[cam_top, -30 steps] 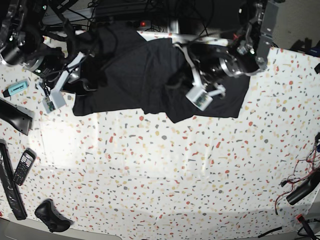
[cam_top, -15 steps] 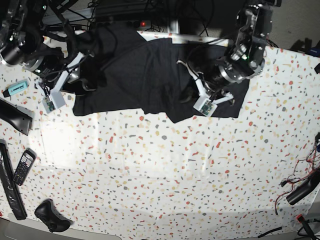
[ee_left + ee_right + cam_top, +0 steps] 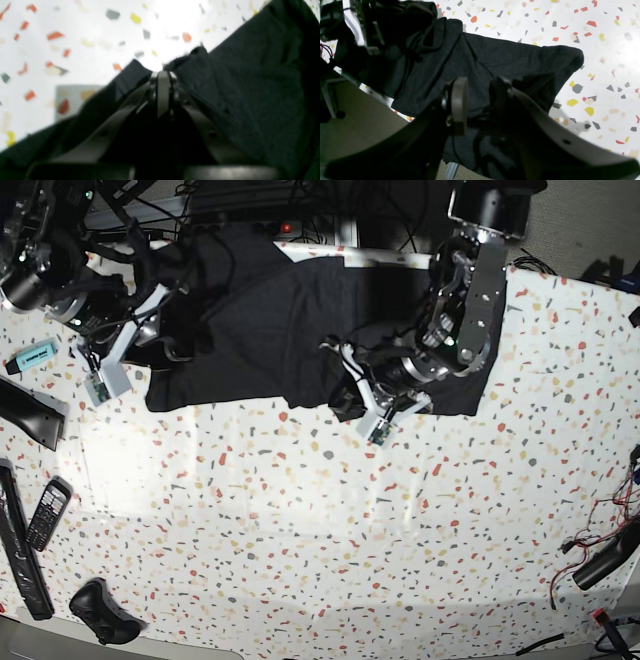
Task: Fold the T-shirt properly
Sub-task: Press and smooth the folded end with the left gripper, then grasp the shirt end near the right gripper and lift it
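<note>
The black T-shirt (image 3: 260, 320) lies spread, plain side up, across the far part of the speckled white table (image 3: 330, 520). My left gripper (image 3: 162, 75) is down at the shirt's front hem near the middle (image 3: 348, 402). Its jaws are shut, and black cloth tents up on both sides of the tips. My right gripper (image 3: 478, 100) is open and hovers over the shirt's sleeve side (image 3: 495, 60), with nothing between the fingers (image 3: 458, 105). Its arm (image 3: 60, 280) stands at the shirt's left end. No print shows.
A turquoise marker (image 3: 30, 358), a black phone (image 3: 45, 515), a long black bar (image 3: 20, 550) and a black controller (image 3: 100, 610) lie along the table's left side. Cables (image 3: 600, 550) lie at the right edge. The table's far edge and the floor (image 3: 357, 120) are close behind the shirt.
My left arm has swung down and leftward from over the shirt's right part to the front hem, and its gripper now sits at the hem. The right arm has not moved.
</note>
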`<action>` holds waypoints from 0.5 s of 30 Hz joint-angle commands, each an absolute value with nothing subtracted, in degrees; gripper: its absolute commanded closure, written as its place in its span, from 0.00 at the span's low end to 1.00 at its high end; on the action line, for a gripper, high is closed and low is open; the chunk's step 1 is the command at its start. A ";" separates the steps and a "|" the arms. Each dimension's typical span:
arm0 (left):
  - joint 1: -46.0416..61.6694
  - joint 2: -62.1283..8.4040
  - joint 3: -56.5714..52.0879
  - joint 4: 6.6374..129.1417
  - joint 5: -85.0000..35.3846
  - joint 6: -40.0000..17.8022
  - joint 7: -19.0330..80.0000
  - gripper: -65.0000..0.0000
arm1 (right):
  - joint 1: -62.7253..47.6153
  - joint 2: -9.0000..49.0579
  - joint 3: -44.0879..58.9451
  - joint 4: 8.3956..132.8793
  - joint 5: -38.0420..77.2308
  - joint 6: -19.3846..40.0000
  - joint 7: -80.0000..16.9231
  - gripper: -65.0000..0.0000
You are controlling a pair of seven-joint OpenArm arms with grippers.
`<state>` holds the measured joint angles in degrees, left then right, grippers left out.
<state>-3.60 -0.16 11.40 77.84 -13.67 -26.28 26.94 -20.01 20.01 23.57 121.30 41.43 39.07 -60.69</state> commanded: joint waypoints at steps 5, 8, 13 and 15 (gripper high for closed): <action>-4.78 -2.63 11.25 89.23 -14.57 -26.70 30.68 0.89 | -19.68 20.62 24.71 122.28 42.11 38.13 -63.68 0.71; -4.75 -5.72 11.25 95.68 -14.59 -26.48 36.05 0.80 | -19.70 20.62 28.40 122.28 41.95 38.13 -64.07 0.68; -4.62 -11.18 11.25 99.33 -15.38 -21.56 38.15 0.75 | -19.75 20.67 37.43 122.21 41.93 38.15 -63.57 0.54; -4.45 -13.15 11.22 99.33 -17.17 -20.91 38.17 0.75 | -19.92 21.17 40.32 121.93 42.00 38.15 -63.53 0.53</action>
<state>-3.64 -13.21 11.35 98.19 -16.53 -20.97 39.27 -20.14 20.18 40.05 121.25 41.34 38.19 -64.95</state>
